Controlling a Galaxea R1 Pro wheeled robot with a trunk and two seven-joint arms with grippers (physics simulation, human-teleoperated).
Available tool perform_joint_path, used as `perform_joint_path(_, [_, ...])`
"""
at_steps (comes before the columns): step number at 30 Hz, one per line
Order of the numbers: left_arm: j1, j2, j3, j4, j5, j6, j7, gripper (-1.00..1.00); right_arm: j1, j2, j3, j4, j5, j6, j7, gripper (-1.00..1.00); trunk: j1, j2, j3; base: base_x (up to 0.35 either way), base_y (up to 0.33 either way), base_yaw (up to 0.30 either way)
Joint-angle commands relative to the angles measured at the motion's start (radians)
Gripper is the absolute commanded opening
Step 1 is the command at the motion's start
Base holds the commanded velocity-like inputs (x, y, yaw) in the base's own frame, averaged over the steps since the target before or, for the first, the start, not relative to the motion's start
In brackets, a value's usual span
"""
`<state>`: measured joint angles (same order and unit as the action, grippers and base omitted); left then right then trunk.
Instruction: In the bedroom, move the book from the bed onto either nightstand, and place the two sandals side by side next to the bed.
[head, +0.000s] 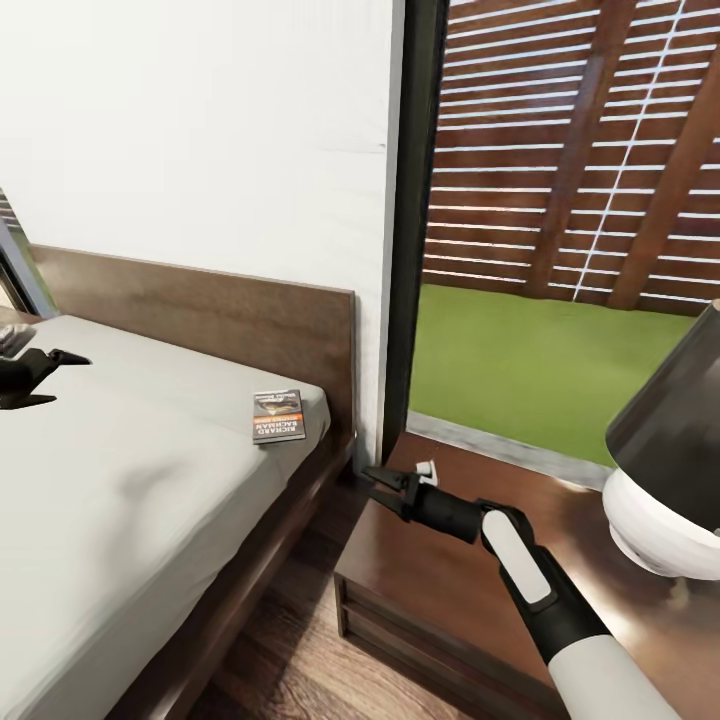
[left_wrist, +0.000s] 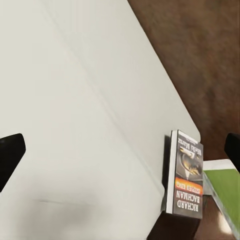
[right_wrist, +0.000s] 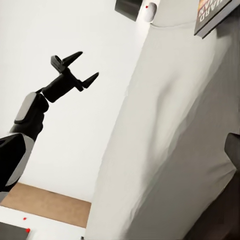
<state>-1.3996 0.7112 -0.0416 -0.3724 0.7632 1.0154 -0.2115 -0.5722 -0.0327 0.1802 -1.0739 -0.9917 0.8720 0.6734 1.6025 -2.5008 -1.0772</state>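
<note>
White wall (head: 200, 130) backs the scene in the head view, with a dark-framed window (head: 415, 200) to its right giving onto green grass (head: 520, 370) and a slatted brown fence (head: 580, 150).

The bed (head: 230, 320), dark brown in frame and headboard, occupies the left side; its pale grey mattress (head: 130, 470) is bare apart from one item. The book (head: 279, 416) lies flat on the mattress at the far right corner, close to the headboard and just inside the mattress edge. Its cover shows an orange band and white lettering. In the left wrist view the book (left_wrist: 186, 175) sits at the mattress corner, with the brown headboard beyond it.

The nightstand (head: 440, 590) stands right of the bed, near the window, with a narrow strip of plank floor (head: 290, 660) between them. A lamp (head: 665, 470) with a dark shade and white base rests on its right part. The small white object seen against the far edge of the nightstand top is part of the right gripper.

The left gripper (head: 62, 378) hovers above the mattress at the left edge of the head view, well apart from the book; its fingers stand spread with nothing between them, as the right wrist view confirms (right_wrist: 80, 69).

The right gripper (head: 377, 487) is above the far-left part of the nightstand top, pointing toward the bed. Its fingers are parted and hold nothing.
</note>
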Motion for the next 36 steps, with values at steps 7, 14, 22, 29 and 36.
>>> perform_joint_path(7, [-0.001,-0.008,-0.004,0.001,-0.006,0.001,-0.011,1.00,-0.003,0.044,0.002,0.011,0.002,-0.001,-0.069,1.00,0.000,0.000,-0.001,0.000,0.000,0.000])
perform_joint_path(14, [-0.001,-0.010,-0.004,0.001,-0.006,0.000,-0.011,1.00,-0.031,0.069,-0.002,0.020,-0.012,-0.003,-0.160,1.00,0.000,0.000,-0.001,0.000,0.000,0.000])
perform_joint_path(22, [-0.001,-0.008,-0.002,0.001,-0.005,0.001,-0.011,1.00,-0.064,0.110,-0.004,0.027,-0.016,-0.005,-0.202,1.00,0.000,0.000,-0.001,0.000,0.000,0.000])
perform_joint_path(29, [-0.001,-0.008,-0.003,0.004,-0.004,0.002,-0.011,1.00,-0.070,0.128,-0.018,0.033,-0.020,-0.007,-0.208,1.00,0.000,0.000,-0.001,0.000,0.000,0.000])
perform_joint_path(36, [-0.001,-0.008,-0.003,0.007,-0.005,0.002,-0.011,1.00,-0.072,0.132,-0.090,0.049,-0.020,-0.055,-0.210,1.00,0.000,0.000,-0.001,0.000,0.000,0.000])
